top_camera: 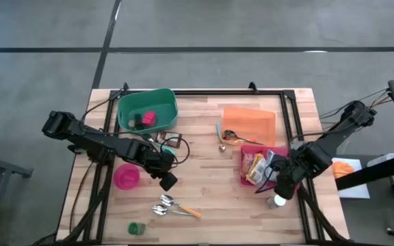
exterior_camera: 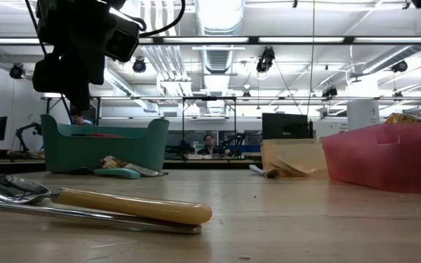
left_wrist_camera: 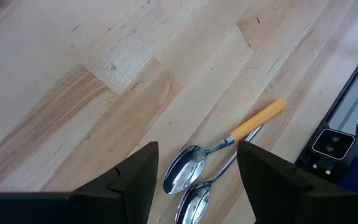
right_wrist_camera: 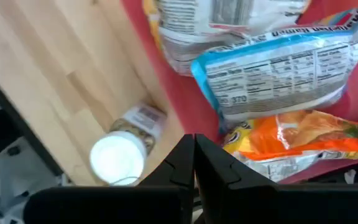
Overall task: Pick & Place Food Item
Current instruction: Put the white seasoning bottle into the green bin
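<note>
R gripper (right_wrist_camera: 193, 163) shut, empty, held over near edge of red bin (top_camera: 246, 179). Snack packets (top_camera: 256, 167) lie in that bin, directly under/ahead of R claw, long axes roughly across table depth. R arm far nearer. L gripper (left_wrist_camera: 194, 177) part open, nothing held, above spoons (top_camera: 165, 204), well apart from food.

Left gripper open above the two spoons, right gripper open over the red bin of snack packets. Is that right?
Not quite. The right gripper is shut: the right wrist view shows its fingers pressed together over the red bin of snack packets. The left gripper is indeed open above the two spoons.
</note>
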Controlling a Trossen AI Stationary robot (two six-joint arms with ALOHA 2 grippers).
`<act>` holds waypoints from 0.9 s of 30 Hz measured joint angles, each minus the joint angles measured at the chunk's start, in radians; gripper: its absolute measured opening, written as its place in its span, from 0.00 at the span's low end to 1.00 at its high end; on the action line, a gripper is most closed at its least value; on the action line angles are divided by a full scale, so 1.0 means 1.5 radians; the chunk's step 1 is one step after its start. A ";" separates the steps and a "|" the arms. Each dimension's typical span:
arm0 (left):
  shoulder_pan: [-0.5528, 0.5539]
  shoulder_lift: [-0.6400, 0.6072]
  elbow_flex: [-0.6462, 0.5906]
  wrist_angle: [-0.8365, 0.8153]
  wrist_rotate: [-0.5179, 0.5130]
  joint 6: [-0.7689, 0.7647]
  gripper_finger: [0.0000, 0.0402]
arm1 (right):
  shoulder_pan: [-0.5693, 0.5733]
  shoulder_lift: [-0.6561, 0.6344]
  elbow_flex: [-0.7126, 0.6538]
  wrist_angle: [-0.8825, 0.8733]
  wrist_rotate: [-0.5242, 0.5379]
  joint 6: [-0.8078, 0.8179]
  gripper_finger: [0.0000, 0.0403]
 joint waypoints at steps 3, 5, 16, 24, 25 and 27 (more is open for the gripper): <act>0.000 0.000 0.000 0.000 0.000 0.000 0.55 | 0.004 0.000 0.013 0.000 -0.004 -0.017 0.03; 0.000 0.000 0.000 0.000 -0.005 0.003 0.55 | 0.007 0.001 0.017 0.012 -0.007 -0.038 0.04; 0.000 0.000 0.000 0.000 -0.010 0.005 0.55 | 0.009 0.001 -0.003 0.137 -0.037 -0.180 0.44; 0.000 0.000 0.000 0.000 -0.010 0.005 0.55 | 0.011 0.012 -0.008 0.137 -0.046 -0.229 0.68; 0.000 0.000 0.000 0.000 -0.010 0.005 0.55 | 0.012 0.016 -0.009 0.136 -0.049 -0.237 0.70; 0.000 0.000 0.000 0.000 -0.010 0.005 0.55 | 0.019 0.029 -0.009 0.136 -0.059 -0.250 0.72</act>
